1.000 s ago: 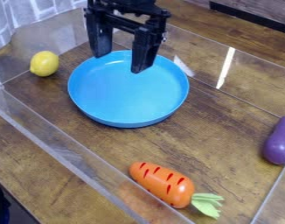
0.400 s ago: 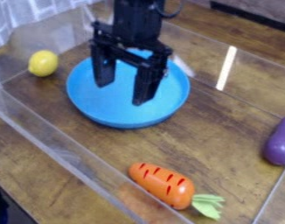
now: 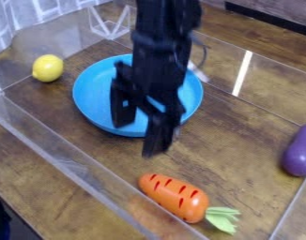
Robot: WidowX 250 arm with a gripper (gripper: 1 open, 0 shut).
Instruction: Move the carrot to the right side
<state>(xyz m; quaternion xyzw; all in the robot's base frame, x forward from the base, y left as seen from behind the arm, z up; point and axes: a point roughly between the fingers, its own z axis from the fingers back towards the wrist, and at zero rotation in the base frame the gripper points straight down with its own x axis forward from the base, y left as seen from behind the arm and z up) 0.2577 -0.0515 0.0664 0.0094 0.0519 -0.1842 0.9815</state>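
Note:
The carrot point(image 3: 175, 196) lies on the wooden table near the front edge, orange with dark stripes, its light green top point(image 3: 222, 217) pointing right. My gripper point(image 3: 143, 127) hangs open above the front rim of the blue plate point(image 3: 98, 89), pointing down, nothing between its black fingers point(image 3: 160, 134). It is up and to the left of the carrot, a short way off and not touching it.
A yellow lemon point(image 3: 47, 67) sits left of the plate. A purple eggplant point(image 3: 298, 150) lies at the right edge. A clear plastic wall point(image 3: 68, 159) runs along the front left of the table.
The gripper has come down and toward the front, from over the plate's back rim to its front rim, closer to the carrot, and has rolled a little. The jaws stayed open.

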